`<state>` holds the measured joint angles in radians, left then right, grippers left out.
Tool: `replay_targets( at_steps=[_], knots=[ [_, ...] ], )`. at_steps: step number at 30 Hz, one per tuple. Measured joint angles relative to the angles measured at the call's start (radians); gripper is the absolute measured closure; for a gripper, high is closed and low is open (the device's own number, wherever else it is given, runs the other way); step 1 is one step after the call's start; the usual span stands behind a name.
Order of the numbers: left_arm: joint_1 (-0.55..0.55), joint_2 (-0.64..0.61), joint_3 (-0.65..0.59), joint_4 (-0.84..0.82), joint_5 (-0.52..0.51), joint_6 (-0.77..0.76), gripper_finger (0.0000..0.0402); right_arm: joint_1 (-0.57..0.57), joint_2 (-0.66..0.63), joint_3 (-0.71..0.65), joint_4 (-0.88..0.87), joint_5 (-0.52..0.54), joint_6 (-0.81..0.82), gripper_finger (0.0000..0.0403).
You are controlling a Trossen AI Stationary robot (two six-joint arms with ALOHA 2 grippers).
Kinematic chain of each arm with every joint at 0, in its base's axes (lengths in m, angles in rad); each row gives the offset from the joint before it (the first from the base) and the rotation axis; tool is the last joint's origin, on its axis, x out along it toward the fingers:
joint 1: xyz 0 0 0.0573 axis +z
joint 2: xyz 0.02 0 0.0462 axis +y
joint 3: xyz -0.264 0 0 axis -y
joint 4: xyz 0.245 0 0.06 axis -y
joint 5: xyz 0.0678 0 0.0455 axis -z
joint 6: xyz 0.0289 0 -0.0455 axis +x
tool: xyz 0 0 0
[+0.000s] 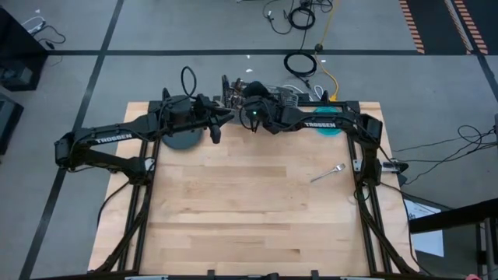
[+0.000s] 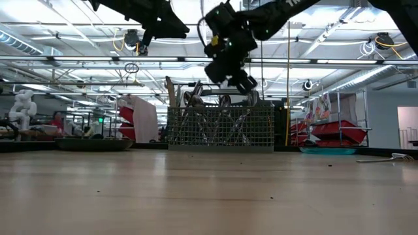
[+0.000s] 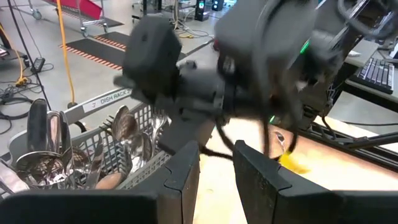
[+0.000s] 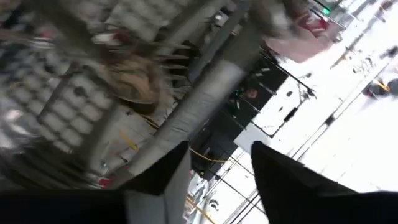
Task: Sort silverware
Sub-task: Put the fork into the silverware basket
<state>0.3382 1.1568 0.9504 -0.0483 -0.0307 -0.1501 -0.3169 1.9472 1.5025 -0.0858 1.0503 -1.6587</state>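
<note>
Below the right gripper [image 2: 245, 83], seemingly apart: silverware [image 2: 215, 108].

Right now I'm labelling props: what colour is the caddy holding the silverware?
Grey wire mesh caddy; clearest in the low view.

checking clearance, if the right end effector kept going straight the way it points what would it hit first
Probably nothing close by: the right end effector hangs just above the wire-mesh caddy full of silverware, aimed nearly level across it. Depth is unclear.
</note>
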Motion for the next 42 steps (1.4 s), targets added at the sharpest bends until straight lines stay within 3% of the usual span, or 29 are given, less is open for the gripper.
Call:
replay_targets(
  at_steps=[6,10,13,14,16,17,19,22,26,31,36,42],
  knots=[
    [0.0,0.0,0.0,0.001,0.0,0.0,0.0297,0.013,-0.055,0.143,-0.004,0.042,0.066,0.0204],
    [0.0,-0.002,0.0,0.004,0.028,-0.002,0.0297,0.036,-0.182,0.243,-0.103,0.116,0.306,0.02],
    [0.0,-0.014,0.0,0.019,0.121,-0.001,0.0297,0.063,-0.343,0.285,-0.5,0.091,0.823,0.02],
    [0.0,-0.02,0.0,0.029,0.163,-0.001,0.0297,0.067,-0.405,0.29,-0.671,0.016,1.065,0.02],
    [0.0,-0.028,0.0,0.05,0.254,-0.001,0.0297,0.061,-0.52,0.282,-0.965,-0.251,1.56,0.02],
    [0.0,-0.03,0.0,0.07,0.307,-0.001,0.0297,0.048,-0.572,0.26,-1.046,-0.378,1.731,0.02],
    [0.0,-0.03,-0.009,0.143,0.422,-0.013,0.0297,0.047,-0.667,0.173,-1.171,-0.493,1.954,0.0203],
    [-0.001,-0.031,-0.025,0.251,0.532,-0.035,0.0297,0.124,-0.784,-0.024,-1.212,-0.497,2.143,0.0211],
    [-0.001,-0.032,-0.027,0.25,0.549,-0.028,0.0297,0.209,-0.869,-0.338,-1.219,-0.583,2.222,0.0219],
    [-0.001,-0.028,-0.027,0.218,0.55,-0.028,0.0297,0.249,-0.812,-0.61,-1.23,-0.773,2.209,0.0222],
    [-0.001,-0.019,-0.028,0.19,0.532,-0.027,0.0297,0.25,-0.683,-0.74,-1.275,-0.85,2.187,0.0222],
    [-0.001,0.0,-0.028,0.149,0.518,-0.028,0.0297,0.247,-0.504,-0.74,-1.234,-0.813,2.176,0.0222]
  ],
)
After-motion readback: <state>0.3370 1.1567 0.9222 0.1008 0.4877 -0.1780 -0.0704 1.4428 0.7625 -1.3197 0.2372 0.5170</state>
